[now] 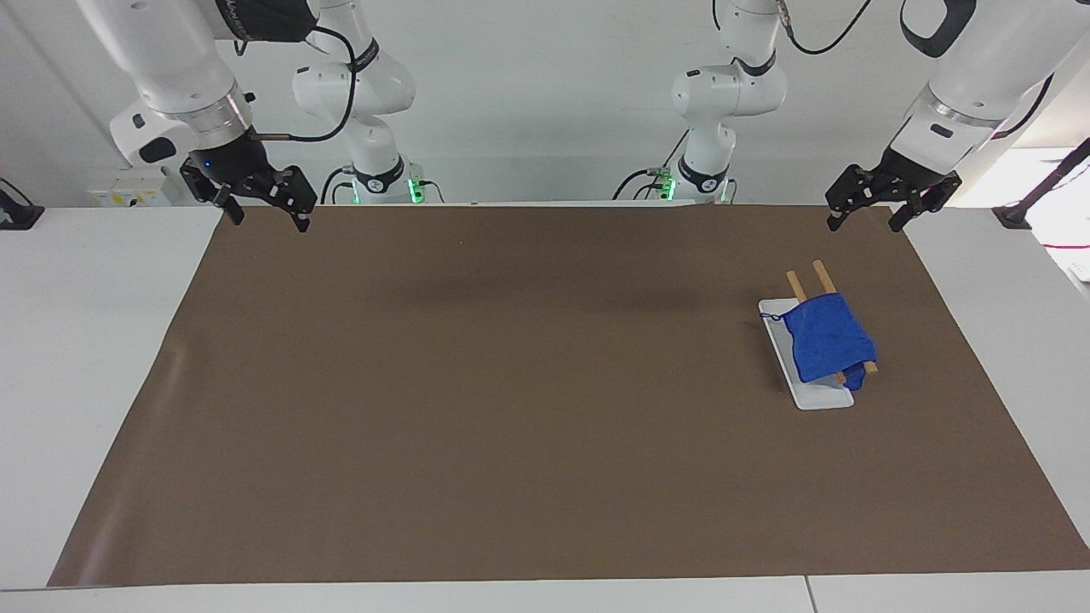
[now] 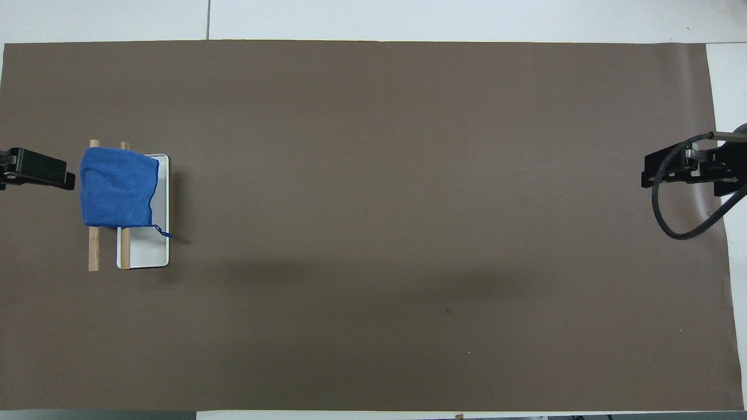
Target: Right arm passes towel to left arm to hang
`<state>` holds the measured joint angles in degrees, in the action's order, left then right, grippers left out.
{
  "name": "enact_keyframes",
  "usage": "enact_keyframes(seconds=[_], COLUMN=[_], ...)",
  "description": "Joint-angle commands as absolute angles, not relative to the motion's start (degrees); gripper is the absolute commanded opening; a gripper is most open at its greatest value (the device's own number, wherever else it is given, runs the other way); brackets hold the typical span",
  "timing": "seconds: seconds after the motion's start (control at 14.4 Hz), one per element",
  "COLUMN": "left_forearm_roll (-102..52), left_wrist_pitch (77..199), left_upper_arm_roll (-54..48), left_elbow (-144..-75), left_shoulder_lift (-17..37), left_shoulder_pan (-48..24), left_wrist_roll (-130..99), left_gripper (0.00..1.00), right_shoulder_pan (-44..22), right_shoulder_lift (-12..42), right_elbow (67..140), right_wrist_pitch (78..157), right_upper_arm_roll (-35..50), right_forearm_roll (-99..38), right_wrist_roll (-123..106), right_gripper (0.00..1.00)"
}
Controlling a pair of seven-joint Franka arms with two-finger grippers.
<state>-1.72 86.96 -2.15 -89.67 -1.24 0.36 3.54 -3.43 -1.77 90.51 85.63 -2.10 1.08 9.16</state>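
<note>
The blue towel (image 1: 826,340) hangs draped over the two wooden rails (image 1: 822,274) of a rack with a white base (image 1: 817,396), at the left arm's end of the table. In the overhead view the towel (image 2: 117,186) covers the rails' (image 2: 93,251) farther part, and its small loop lies on the white base (image 2: 146,251). My left gripper (image 1: 863,223) is open and empty, raised over the left arm's end of the mat, apart from the rack; it also shows in the overhead view (image 2: 36,175). My right gripper (image 1: 266,220) is open and empty, raised over the right arm's end; it also shows in the overhead view (image 2: 688,172).
A brown mat (image 1: 511,383) covers most of the white table (image 1: 85,340). A black cable (image 2: 671,221) loops from the right wrist. Two more white arms (image 1: 715,94) stand still at the robots' end.
</note>
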Motion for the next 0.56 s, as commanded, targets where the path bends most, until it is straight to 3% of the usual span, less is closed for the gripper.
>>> enact_keyframes(seconds=[0.0, 0.49], left_forearm_roll=[-0.53, -0.53], left_wrist_pitch=[86.66, 87.45], left_upper_arm_roll=[-2.11, -2.11], left_elbow=[-91.05, -92.72], left_shoulder_lift=[-2.98, -3.78], left_shoulder_pan=[0.09, 0.09], left_wrist_roll=[3.69, 4.13], left_gripper=[1.0, 1.0], right_shoulder_pan=[-2.81, -2.73], right_shoulder_lift=[-2.64, -2.64], right_elbow=[91.41, 91.32], right_wrist_pitch=[86.22, 86.05], right_upper_arm_roll=[-2.37, -2.46], right_forearm_roll=[2.11, 1.76], right_wrist_roll=[3.97, 4.83], right_gripper=[1.0, 1.0])
